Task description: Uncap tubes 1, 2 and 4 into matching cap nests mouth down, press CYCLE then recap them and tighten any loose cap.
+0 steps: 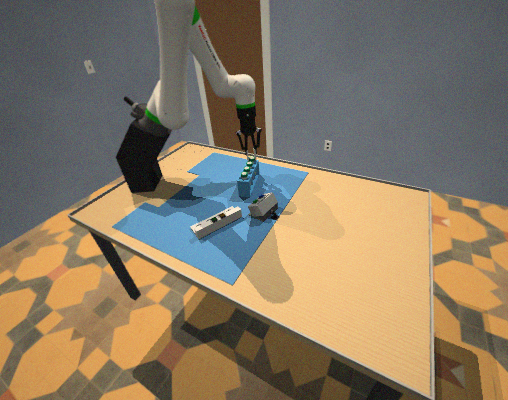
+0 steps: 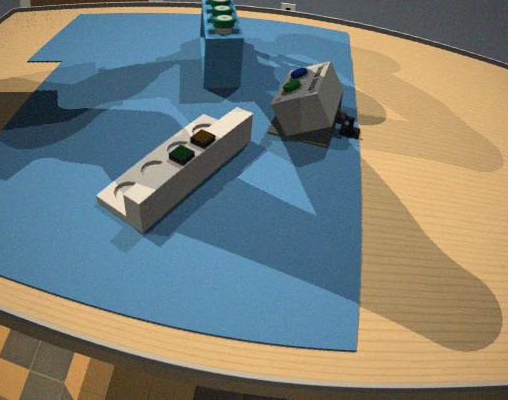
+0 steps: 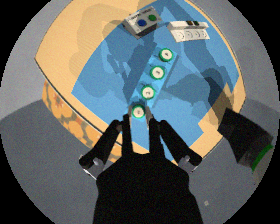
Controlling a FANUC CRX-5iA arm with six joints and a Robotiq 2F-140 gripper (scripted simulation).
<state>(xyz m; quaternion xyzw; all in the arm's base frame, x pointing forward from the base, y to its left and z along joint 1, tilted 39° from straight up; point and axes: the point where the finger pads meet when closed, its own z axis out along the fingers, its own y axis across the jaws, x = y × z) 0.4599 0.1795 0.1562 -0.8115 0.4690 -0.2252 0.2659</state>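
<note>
The blue decapping station (image 1: 248,179) stands on the blue mat with four green-capped tubes in a row; it also shows in the exterior view (image 2: 222,47). My gripper (image 1: 249,156) reaches straight down over the far end of the row and is shut on the cap of tube 1 (image 3: 138,112), which sits on its tube. In the wrist view my fingers flank that cap. The other three caps (image 3: 156,72) sit on their tubes. The white cap tray (image 2: 177,167) shows its nests empty, and its two lamps (image 2: 192,146) are dark.
The small grey desk (image 2: 309,99) with the blue key (image 2: 299,73) and green key (image 2: 291,86) stands right of the station, tilted. The arm's black base (image 1: 139,159) sits at the table's left back corner.
</note>
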